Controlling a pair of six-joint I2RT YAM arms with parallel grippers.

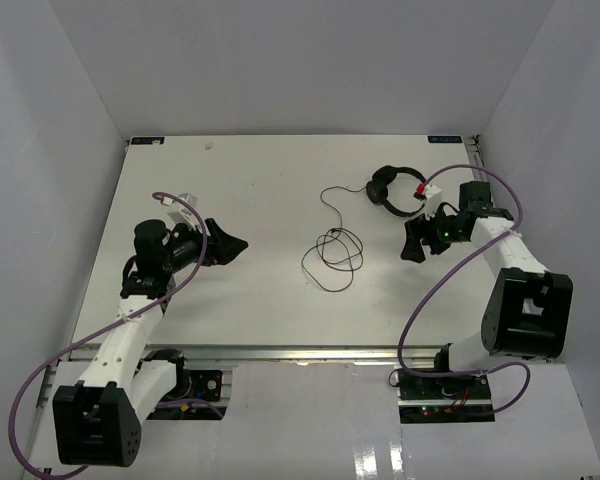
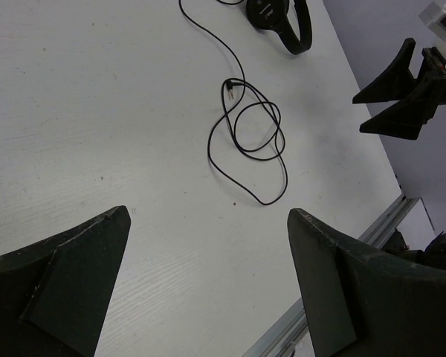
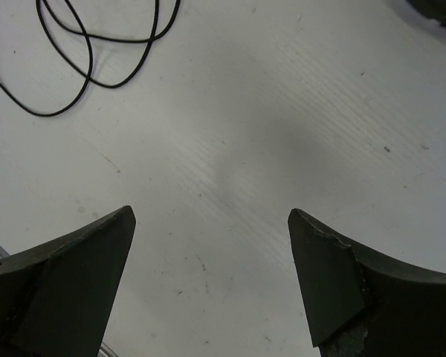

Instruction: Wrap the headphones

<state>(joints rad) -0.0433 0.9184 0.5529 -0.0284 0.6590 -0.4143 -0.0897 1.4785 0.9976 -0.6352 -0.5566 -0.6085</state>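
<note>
The black headphones [image 1: 395, 190] lie at the table's far right, one earcup to the left and the thin headband arching right. Their thin black cable [image 1: 332, 238] runs left, then down into loose loops at mid table. In the left wrist view the headphones [image 2: 279, 18] are at the top and the cable loops [image 2: 209, 149] lie ahead, with the plug [image 2: 229, 88] free. My left gripper [image 1: 238, 243] is open and empty, left of the loops. My right gripper [image 1: 412, 240] is open and empty, just below the headphones; its view shows the cable loops [image 3: 126, 41] at the top left.
A small white and red piece [image 1: 430, 188] of my right arm's wrist sits beside the headband. An aluminium rail [image 1: 300, 352] runs along the table's near edge. White walls close in the table on the left, back and right. A purple robot cable [image 1: 450, 265] hangs along the right arm.
</note>
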